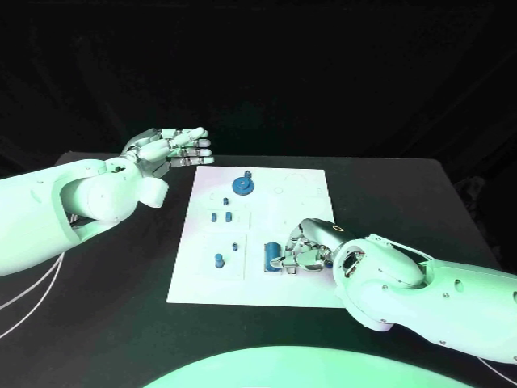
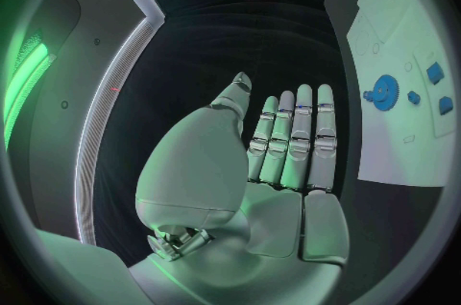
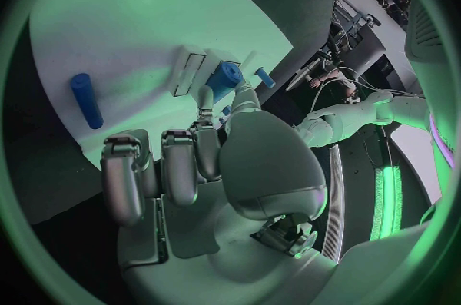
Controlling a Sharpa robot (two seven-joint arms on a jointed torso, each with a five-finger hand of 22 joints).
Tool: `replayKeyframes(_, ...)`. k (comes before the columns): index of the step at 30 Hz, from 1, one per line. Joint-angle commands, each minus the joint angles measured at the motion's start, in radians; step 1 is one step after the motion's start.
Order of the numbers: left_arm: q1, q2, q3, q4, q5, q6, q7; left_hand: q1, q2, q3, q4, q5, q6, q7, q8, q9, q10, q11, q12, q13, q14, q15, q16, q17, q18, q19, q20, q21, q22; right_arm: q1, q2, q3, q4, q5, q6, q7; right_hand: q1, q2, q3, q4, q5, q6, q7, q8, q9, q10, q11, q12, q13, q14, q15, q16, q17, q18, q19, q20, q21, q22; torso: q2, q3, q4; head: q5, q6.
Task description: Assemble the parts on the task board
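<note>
right hand over the board's near edge, left hand raised flat beside it

the task board (image 1: 293,283) lies in the middle of the black table (image 1: 119,323). a blue gear on a peg (image 1: 243,186) stands near the board's far end; in the left wrist view it shows as a toothed blue disc (image 2: 385,92). two small blue pieces (image 1: 220,216) sit side by side in a recess further in, and another blue piece (image 1: 219,261) stands in a recess towards the near left corner.

the right hand (image 1: 308,246) hovers over the near right part of the board, fingers curled down above a blue block (image 1: 269,256) standing there. in the right wrist view the fingertips (image 3: 207,94) seem to touch that block (image 3: 225,77), but whether they actually clamp it i cannot tell. a blue cylinder (image 3: 85,99) lies apart on the board.

the left hand (image 1: 166,149) hovers off the board's far left corner, holding nothing, fingers (image 2: 300,136) straight and side by side, palm flat
</note>
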Motion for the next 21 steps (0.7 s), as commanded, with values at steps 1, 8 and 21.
replayKeyframes(1, 0.001, 0.0, 0.001, 0.001, 0.004, 0.017, 0.003, 0.007, 0.005, -0.006, -0.001, -0.006, -0.001, 0.007, -0.004, -0.001, 0.006, 0.003, -0.003, -0.002, 0.009, 0.001, -0.006, -0.001, 0.014, 0.007, 0.0, -0.003, -0.001, -0.001, 0.0, 0.0, -0.001, -0.015, 0.017, 0.002, 0.017, 0.004, -0.001, -0.008, 0.003, -0.005, -0.002, 0.004, 0.002, 0.008, -0.005, 0.001, 0.016, 0.071, -0.009, 0.003, 0.096, -0.01, 0.101, -0.007, 0.004, 0.262, 0.0, -0.0002, 0.0006, -0.001, -0.001)
replayKeyframes(8, 0.001, 0.0, 0.001, 0.001, 0.004, 0.017, 0.002, 0.008, 0.007, -0.006, -0.001, -0.005, -0.001, 0.007, -0.004, -0.001, 0.006, 0.003, -0.004, -0.002, 0.01, 0.001, -0.008, -0.001, 0.014, 0.007, 0.0, -0.004, -0.002, -0.001, 0.008, 0.0, -0.007, -0.014, 0.025, 0.004, 0.019, 0.003, -0.001, -0.009, 0.002, -0.006, -0.002, 0.004, 0.002, 0.008, -0.005, 0.0, 0.015, 0.071, -0.009, 0.003, 0.095, -0.01, 0.1, -0.007, 0.003, 0.261, 0.0, -0.0006, 0.0008, -0.001, -0.001)
replayKeyframes(21, 0.001, -0.001, 0.001, 0.002, 0.004, 0.016, 0.0, 0.01, 0.01, -0.005, -0.001, -0.005, -0.001, 0.006, -0.004, -0.001, 0.006, 0.002, -0.004, -0.002, 0.01, 0.001, -0.009, -0.001, 0.014, 0.009, 0.0, -0.006, -0.004, -0.001, 0.018, -0.001, -0.021, -0.023, 0.048, 0.001, 0.04, -0.006, -0.002, -0.023, -0.004, -0.007, -0.002, 0.003, 0.002, 0.007, -0.005, -0.003, 0.015, 0.071, -0.009, 0.002, 0.094, -0.009, 0.099, -0.007, 0.0, 0.26, -0.001, -0.0004, 0.0011, -0.001, -0.004)
